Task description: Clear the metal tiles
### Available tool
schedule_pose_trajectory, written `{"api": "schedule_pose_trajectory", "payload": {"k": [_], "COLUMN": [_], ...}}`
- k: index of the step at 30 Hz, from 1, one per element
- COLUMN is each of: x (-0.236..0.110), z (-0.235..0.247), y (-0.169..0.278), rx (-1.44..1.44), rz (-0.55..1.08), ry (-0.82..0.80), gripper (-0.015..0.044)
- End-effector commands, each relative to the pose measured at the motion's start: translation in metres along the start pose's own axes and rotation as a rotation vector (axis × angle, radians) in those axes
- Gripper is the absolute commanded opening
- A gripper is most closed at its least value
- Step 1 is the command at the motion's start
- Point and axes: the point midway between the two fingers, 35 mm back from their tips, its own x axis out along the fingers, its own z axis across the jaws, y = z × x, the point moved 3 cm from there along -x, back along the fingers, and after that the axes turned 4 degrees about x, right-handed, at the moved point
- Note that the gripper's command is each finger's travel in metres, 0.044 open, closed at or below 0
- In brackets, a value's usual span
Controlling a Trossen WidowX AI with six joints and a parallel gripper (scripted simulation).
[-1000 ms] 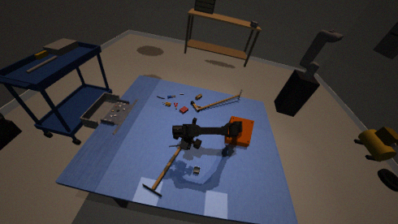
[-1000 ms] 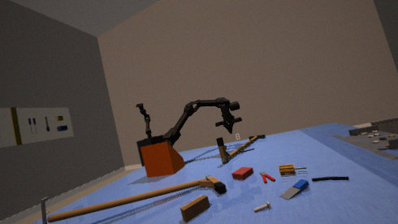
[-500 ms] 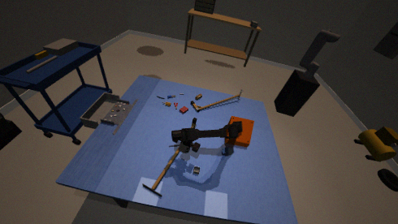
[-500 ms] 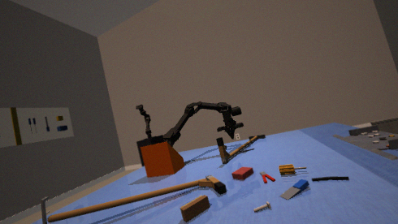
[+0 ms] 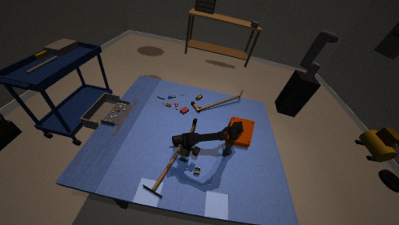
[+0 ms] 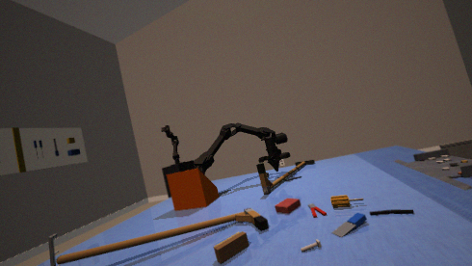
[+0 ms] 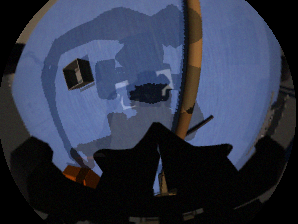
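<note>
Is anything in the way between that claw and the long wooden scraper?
Nothing visible. The shut, empty end effector hangs just above the scraper, whose handle runs bare beneath it; the small box lies off to one side.
</note>
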Motion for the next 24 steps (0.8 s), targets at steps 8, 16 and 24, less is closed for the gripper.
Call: {"api": "schedule_pose_trajectory", "payload": {"k": [8,16,24], "x": [0.029,0.037,0.037], "z": [0.005,0.006,-0.002], "y": [0.002,0.002,0.000], "rx": [0.015,0.019,0.018], "rz": [-0.001,-0.003,-0.003], "ry": [-0.001,-0.002,-0.001], "gripper": [0.0000,0.0000,0.0000]}}
